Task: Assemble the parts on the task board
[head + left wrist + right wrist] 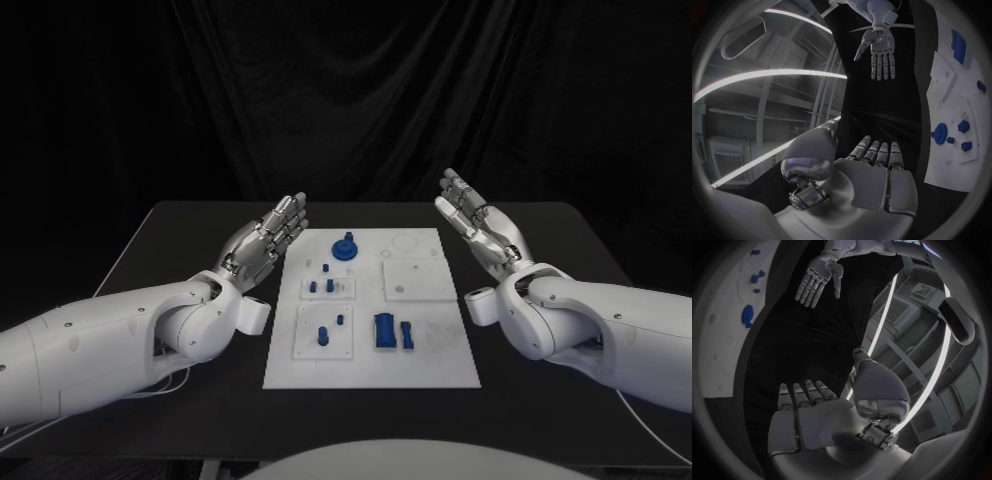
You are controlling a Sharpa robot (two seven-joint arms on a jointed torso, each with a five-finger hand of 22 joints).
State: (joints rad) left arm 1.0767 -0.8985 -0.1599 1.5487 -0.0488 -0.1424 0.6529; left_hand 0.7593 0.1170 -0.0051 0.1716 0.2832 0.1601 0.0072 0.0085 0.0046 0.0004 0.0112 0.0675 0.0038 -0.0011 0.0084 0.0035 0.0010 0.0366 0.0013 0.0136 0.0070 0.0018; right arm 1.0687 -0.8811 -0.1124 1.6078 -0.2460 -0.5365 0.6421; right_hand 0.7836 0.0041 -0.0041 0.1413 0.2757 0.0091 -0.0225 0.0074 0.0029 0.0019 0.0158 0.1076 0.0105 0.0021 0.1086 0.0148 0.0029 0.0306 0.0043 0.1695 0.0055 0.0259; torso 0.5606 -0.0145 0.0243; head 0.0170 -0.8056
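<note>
The white task board (433, 365) lies in the middle of the black table. Small blue parts sit on it: a round knob (346, 246) at the far end, small pegs (329, 287) in the middle left, a larger block (385, 331) and a slim piece (408, 335) near the front. My left hand (265, 241) hovers flat beside the board's left edge, fingers straight, holding nothing. My right hand (479, 226) hovers beside the far right corner, likewise flat and empty. In the left wrist view my left hand (873, 180) and the board (954, 120) appear; the right wrist view shows my right hand (811, 420).
The black table (173, 250) stretches on both sides of the board. A black curtain hangs behind it. White raised plates (418, 282) on the board's right half carry no blue parts.
</note>
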